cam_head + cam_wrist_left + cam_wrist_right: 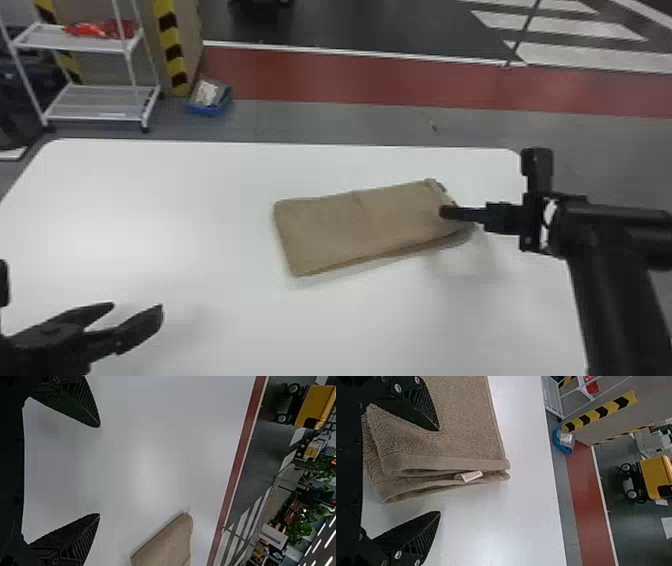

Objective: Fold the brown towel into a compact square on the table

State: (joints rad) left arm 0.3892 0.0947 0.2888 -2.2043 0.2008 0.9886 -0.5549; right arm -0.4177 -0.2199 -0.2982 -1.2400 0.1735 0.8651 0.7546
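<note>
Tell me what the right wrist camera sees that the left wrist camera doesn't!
Right wrist view: the open right gripper, a white tag on the brown towel, a blue bin and black-and-yellow stripes.
Left wrist view: the open left gripper and green plants.
Both: the towel, the white table, the red floor strip and a yellow cart.

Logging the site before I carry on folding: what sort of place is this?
Probably an indoor workshop or factory floor. Behind the white table, a red painted walkway strip edges dark flooring, yellow-and-black hazard tape marks a corner, and a yellow wheeled machine stands beyond.
</note>
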